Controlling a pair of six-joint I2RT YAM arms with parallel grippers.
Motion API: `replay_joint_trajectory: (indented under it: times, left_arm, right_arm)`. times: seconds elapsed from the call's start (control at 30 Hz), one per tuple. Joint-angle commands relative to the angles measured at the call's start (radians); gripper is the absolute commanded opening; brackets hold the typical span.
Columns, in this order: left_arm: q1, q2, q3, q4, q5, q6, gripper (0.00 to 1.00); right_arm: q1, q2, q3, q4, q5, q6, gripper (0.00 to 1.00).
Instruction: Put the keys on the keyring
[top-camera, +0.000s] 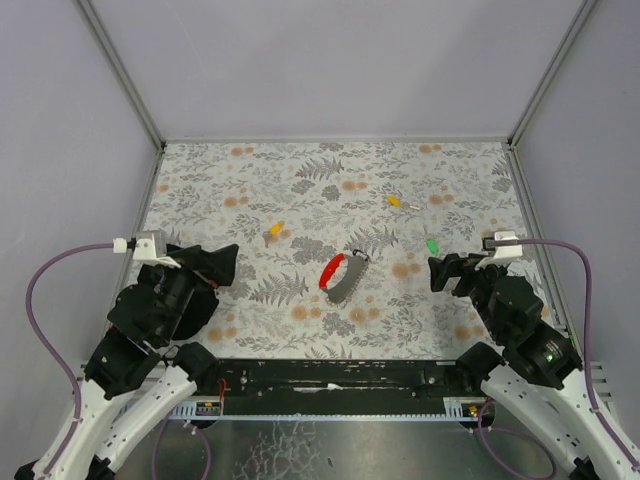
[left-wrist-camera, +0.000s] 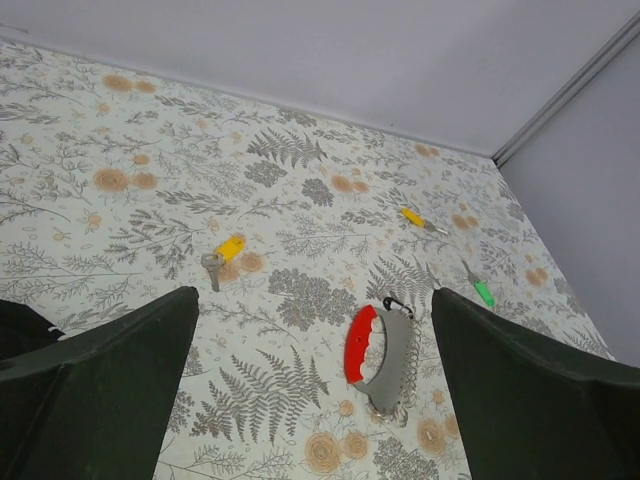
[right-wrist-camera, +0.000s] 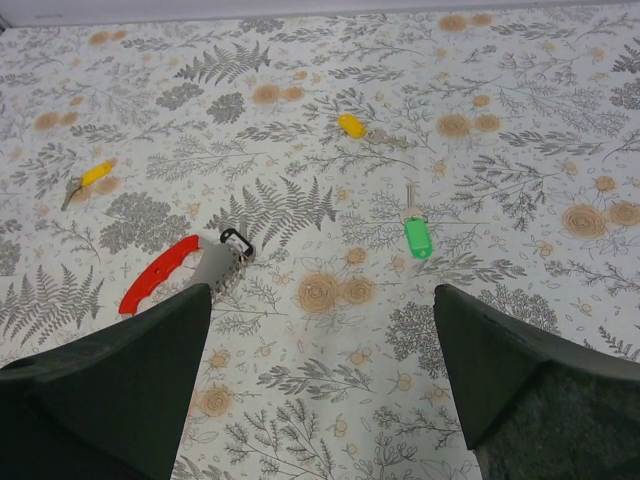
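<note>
The keyring (top-camera: 343, 277), a red loop joined to a flat grey fan piece, lies flat at the table's middle. It also shows in the left wrist view (left-wrist-camera: 380, 345) and the right wrist view (right-wrist-camera: 165, 275). A small black clip (top-camera: 360, 255) lies at the keyring's far end (right-wrist-camera: 236, 241). A yellow key (top-camera: 275, 230), an orange key (top-camera: 395, 200) and a green key (top-camera: 432, 245) lie apart beyond it. My left gripper (top-camera: 225, 268) is open and empty, left of the keyring (left-wrist-camera: 315, 295). My right gripper (top-camera: 441, 273) is open and empty, right of the keyring and just nearer than the green key (right-wrist-camera: 417, 238).
The floral table cover (top-camera: 250, 190) is bounded by grey walls at the back and both sides. A black rail (top-camera: 330, 375) runs along the near edge between the arm bases.
</note>
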Motion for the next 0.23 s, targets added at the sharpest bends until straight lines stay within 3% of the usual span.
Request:
replay_joint_trajectory:
  times: [0.0,0.2]
  left_arm:
    - [0.006,0.006,-0.015,0.008,0.025,0.028,1.00]
    - [0.007,0.014,-0.018,0.002,0.011,0.026,1.00]
  right_arm:
    - [-0.005,0.026,0.005,0.013,-0.001,-0.019,0.99]
    - [-0.005,0.027,0.002,0.010,-0.008,-0.021,0.99]
